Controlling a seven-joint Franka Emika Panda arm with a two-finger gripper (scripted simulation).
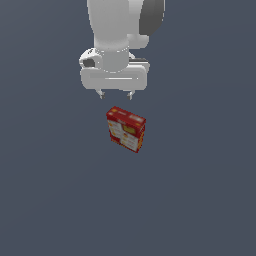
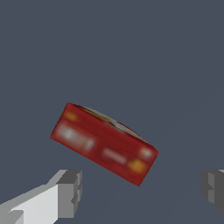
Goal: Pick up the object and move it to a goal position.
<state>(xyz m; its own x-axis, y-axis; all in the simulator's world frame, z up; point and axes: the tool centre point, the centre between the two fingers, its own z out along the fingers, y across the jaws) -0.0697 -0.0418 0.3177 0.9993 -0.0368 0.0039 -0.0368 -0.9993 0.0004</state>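
The object, a small red box (image 1: pixel 126 129) with yellow and white printed panels, stands upright on the dark grey floor near the middle of the exterior view. My gripper (image 1: pixel 116 93) hangs just above and behind it, open and empty, its two short fingertips (image 1: pixel 102 93) apart and clear of the box. In the wrist view the box's red top face (image 2: pixel 105 143) lies at a slant beyond the gap between the two fingers (image 2: pixel 70 192), touching neither.
A plain dark grey floor (image 1: pixel 200 200) surrounds the box on every side. The white arm body (image 1: pixel 115 45) rises out of the exterior view at the top.
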